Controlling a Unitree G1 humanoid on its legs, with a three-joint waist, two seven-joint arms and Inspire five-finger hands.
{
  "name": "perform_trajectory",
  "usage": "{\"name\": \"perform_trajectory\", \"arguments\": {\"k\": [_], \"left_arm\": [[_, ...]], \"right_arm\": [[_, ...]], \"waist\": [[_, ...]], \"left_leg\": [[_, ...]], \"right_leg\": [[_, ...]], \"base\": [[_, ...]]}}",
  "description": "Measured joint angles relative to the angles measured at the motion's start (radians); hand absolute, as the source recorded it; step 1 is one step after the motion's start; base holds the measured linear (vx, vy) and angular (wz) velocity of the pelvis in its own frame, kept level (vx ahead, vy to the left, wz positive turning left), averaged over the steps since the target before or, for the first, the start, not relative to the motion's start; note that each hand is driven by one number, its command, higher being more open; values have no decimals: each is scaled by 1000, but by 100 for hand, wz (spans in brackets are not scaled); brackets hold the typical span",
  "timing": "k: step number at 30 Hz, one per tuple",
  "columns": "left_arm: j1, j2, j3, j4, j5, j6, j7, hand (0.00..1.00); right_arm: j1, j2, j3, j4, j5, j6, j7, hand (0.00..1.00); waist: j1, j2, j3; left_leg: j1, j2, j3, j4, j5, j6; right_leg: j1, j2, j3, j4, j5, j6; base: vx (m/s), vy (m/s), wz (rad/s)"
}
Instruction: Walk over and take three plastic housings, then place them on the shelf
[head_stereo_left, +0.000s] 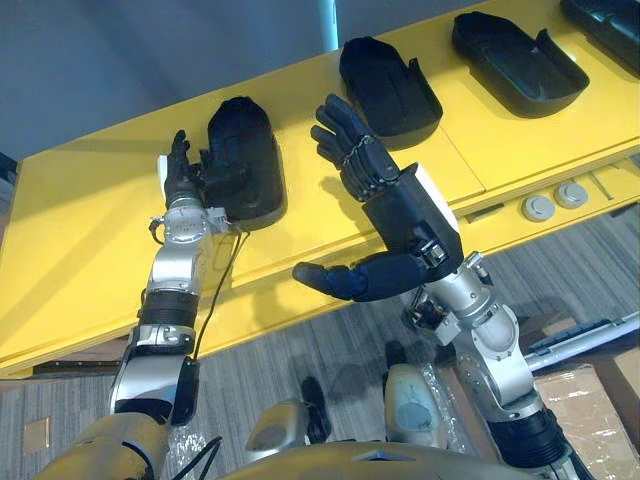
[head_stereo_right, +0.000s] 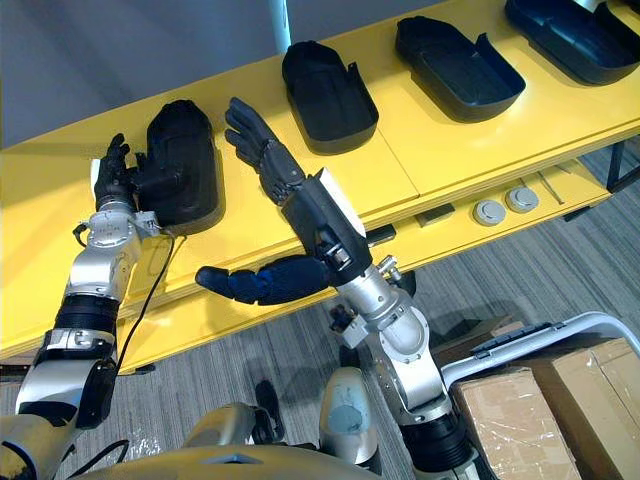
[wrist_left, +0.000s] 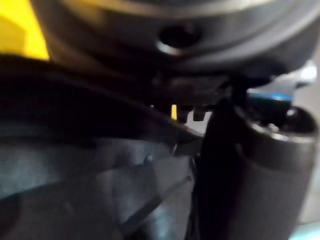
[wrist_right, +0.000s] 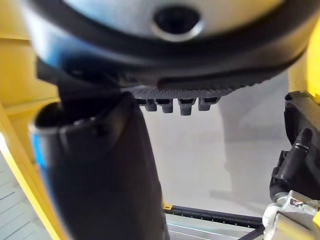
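Observation:
Several black plastic housings lie in a row on the yellow table (head_stereo_left: 90, 230). My left hand (head_stereo_left: 184, 178) is at the left rim of the nearest housing (head_stereo_left: 252, 150), its thumb lying over the rim and its fingers outside it, opening to release the edge. Seen from the left wrist, the dark housing (wrist_left: 75, 190) is pressed close against the hand. My right hand (head_stereo_left: 405, 215) hovers open above the table's front edge between that housing and the second housing (head_stereo_left: 385, 85), fingers straight and thumb spread, holding nothing. A third housing (head_stereo_left: 515, 50) and a fourth housing (head_stereo_left: 610, 20) lie farther right.
Two round grey discs (head_stereo_left: 553, 201) sit on the table's lower front ledge at the right. Cardboard boxes (head_stereo_right: 560, 400) and a metal rail (head_stereo_right: 540, 335) stand on the grey carpet at the lower right.

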Motion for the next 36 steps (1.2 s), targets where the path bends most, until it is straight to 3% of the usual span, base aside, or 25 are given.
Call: {"name": "perform_trajectory", "arguments": {"k": [10, 15, 20, 28, 33, 36], "left_arm": [[18, -4, -15, 21, -8, -76, -39, 100], [44, -17, -15, -159, -36, -122, -67, 100], [59, -31, -17, -344, -48, -210, -81, 100], [100, -28, 30, -374, 152, -225, 1, 100], [222, -23, 120, -412, 152, -251, 43, 100], [422, -88, 152, -606, 147, -269, 48, 100]], "right_arm": [[59, 13, 6, 51, -1, -32, -6, 100], [60, 56, -2, 129, -5, -51, -37, 100], [61, 69, -6, 179, -76, -51, -70, 100], [59, 58, -10, 179, -115, -52, -57, 100], [59, 21, -34, 209, -166, -52, -55, 100], [63, 19, -63, 236, -243, -51, -109, 100]], "waist": [[-12, -2, -2], [0, -4, -6], [4, -6, -71], [9, -3, -137], [16, -4, -163], [43, -10, -174]], "left_leg": [[41, 3, -32, -7, -1, 4], [58, 2, -31, -22, 8, 16], [86, 1, -34, -50, 8, 16], [124, 1, -38, -77, 10, 14], [124, 2, -61, -98, 28, 10], [122, 1, -92, -113, 37, 9]], "right_leg": [[91, 5, -34, -76, 17, 13], [129, 10, -41, -142, 48, 14], [162, 12, -55, -177, 48, 14], [202, 18, -59, -205, 49, 15], [220, 19, -92, -230, 58, 12], [240, 20, -120, -253, 63, 12]], "base": [[-4, -8, 6], [26, 14, 0], [78, 24, 4], [14, 7, -1], [-15, -21, 15], [25, -18, 30]]}}
